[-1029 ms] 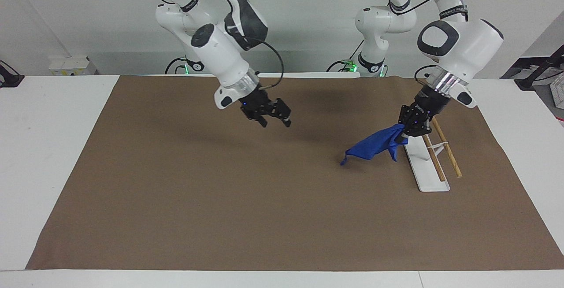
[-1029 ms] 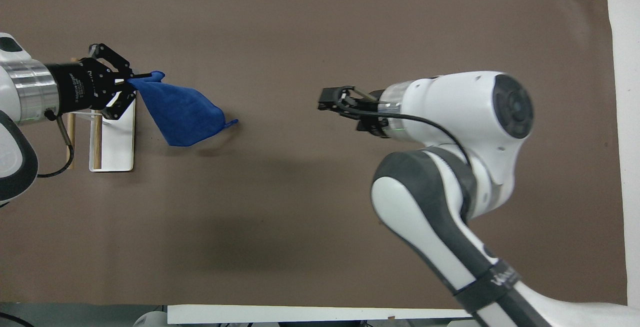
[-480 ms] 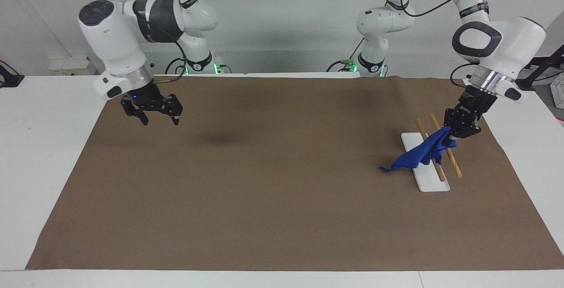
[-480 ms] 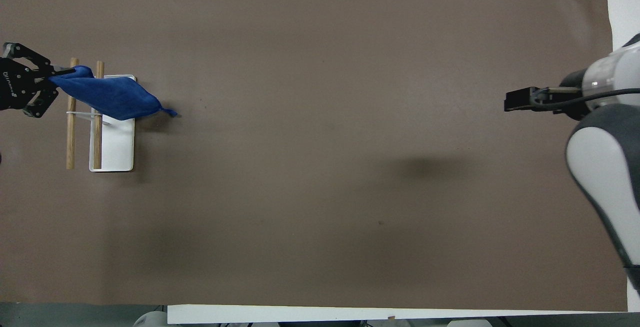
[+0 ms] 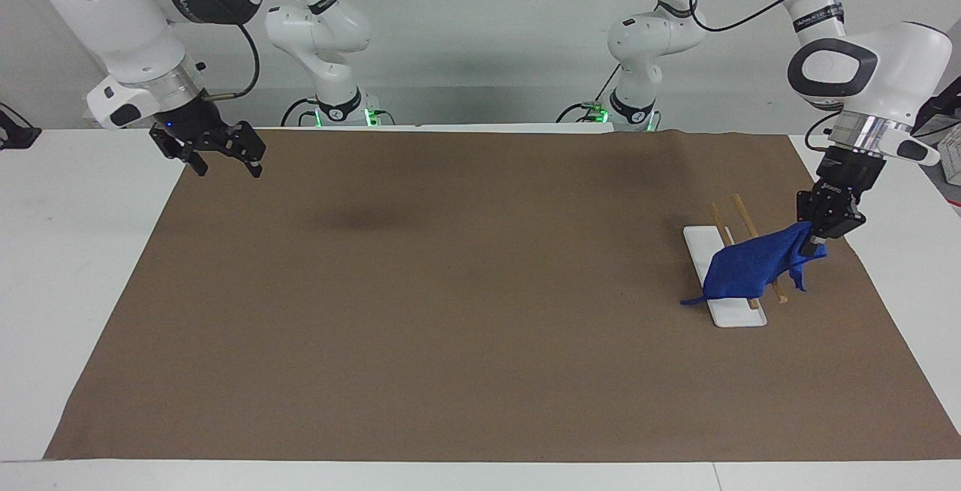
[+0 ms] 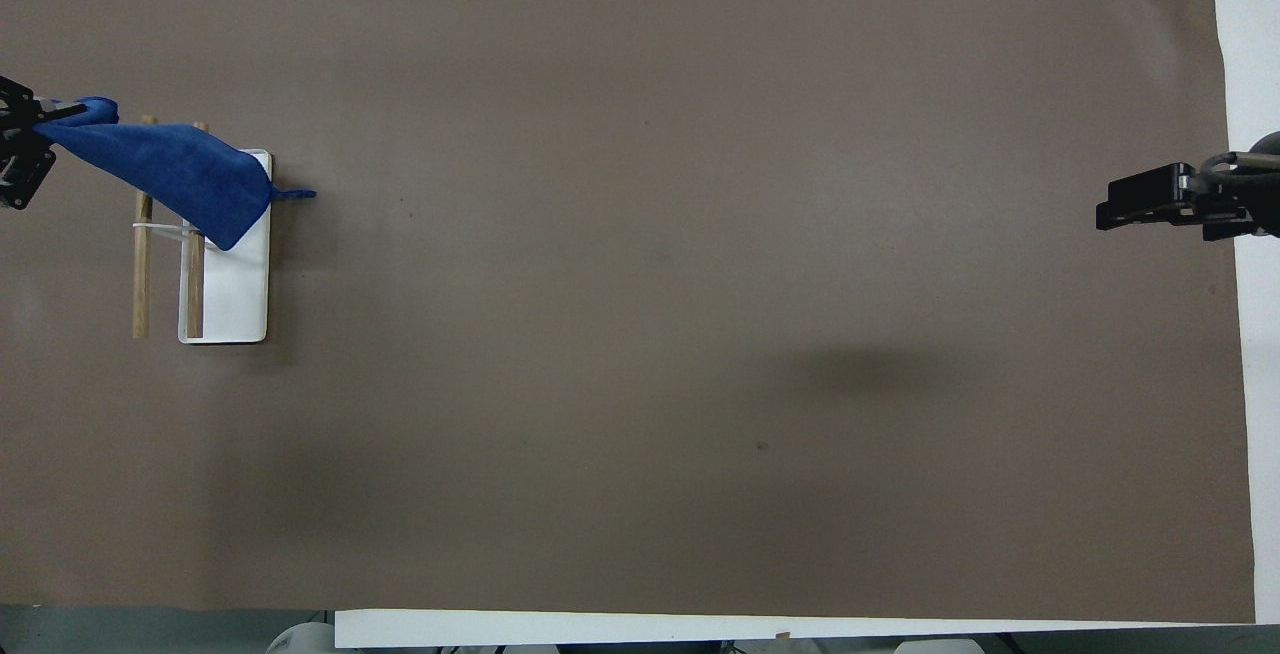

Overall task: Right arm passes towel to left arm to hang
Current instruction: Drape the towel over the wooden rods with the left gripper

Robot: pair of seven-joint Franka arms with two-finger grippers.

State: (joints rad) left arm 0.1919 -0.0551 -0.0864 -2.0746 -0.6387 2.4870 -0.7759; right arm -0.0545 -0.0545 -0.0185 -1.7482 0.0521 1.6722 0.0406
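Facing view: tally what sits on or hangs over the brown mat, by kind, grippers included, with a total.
Towels: 1, the blue towel, draped over the rack and held at one corner by the left gripper.
Racks: 1, the rack, a white base with two wooden rails.
Grippers: 2, the left gripper shut on the towel, the right gripper open and empty at the mat's edge.
Total: 4
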